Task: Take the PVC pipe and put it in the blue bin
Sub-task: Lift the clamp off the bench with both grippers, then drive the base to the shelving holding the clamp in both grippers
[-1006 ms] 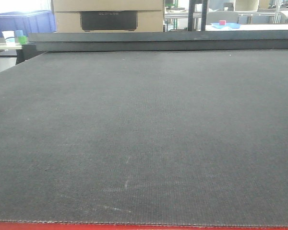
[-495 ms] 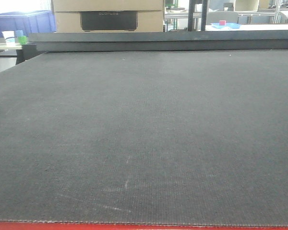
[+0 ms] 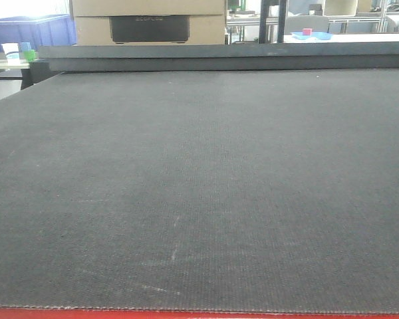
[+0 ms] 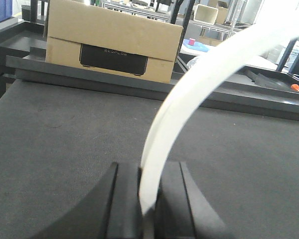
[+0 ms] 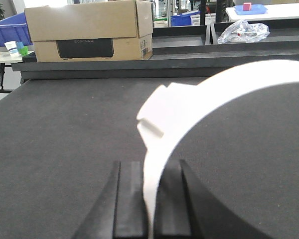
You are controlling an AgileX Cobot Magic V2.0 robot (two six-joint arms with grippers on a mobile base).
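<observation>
Left gripper: we see both fingers pinching a plastic strip, white band rising from bottom centre to upper right of frame. Right gripper: fingers likewise clamped on white arc, squared tab just above, curve running off right edge. We cannot tell if same piece. Dark mat beneath. Cardboard box and blue bin upper left.

Your desk is a dark grey woven surface with faint pale scuffs near the front and 1 red strip along its near edge. At its far side, a raised dark ledge carries 1 cardboard box.
</observation>
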